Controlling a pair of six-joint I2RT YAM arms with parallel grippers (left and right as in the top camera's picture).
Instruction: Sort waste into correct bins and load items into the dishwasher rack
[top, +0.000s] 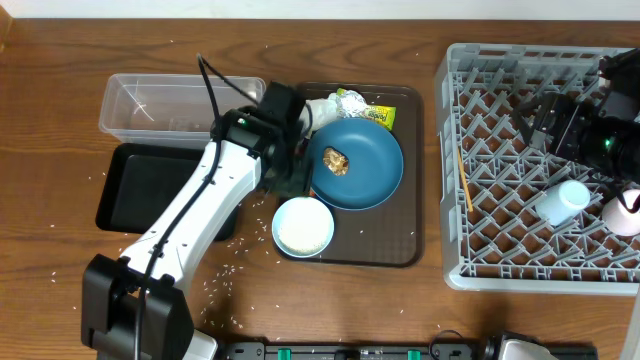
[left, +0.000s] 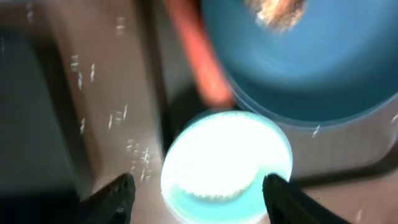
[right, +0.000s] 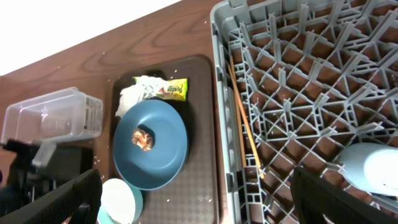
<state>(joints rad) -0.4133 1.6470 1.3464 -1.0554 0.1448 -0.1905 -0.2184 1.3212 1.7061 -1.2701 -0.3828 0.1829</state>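
The dark-blue plate (top: 365, 165) sits on the brown tray (top: 395, 240) with a brown food lump (top: 335, 160) on it. The white bowl (top: 303, 226) stands in front of it. My left gripper (top: 292, 180) is open and empty, low over the tray's left side. In the left wrist view its open gripper (left: 199, 208) straddles the bowl (left: 227, 165), with the orange carrot (left: 199, 53) beside the plate (left: 311, 62). White tissue (top: 322, 110) and snack wrapper (top: 367, 106) lie behind the plate. My right gripper (top: 535, 118) is open over the grey rack (top: 500, 60), which holds two cups (top: 560, 200).
The clear tub (top: 150, 105) and black tray (top: 140, 185) lie left of the brown tray. Rice grains (top: 225, 280) are scattered on the table. Chopsticks (top: 463, 180) lie in the rack's left edge. In the right wrist view the open gripper (right: 199, 202) hangs above the rack (right: 311, 93).
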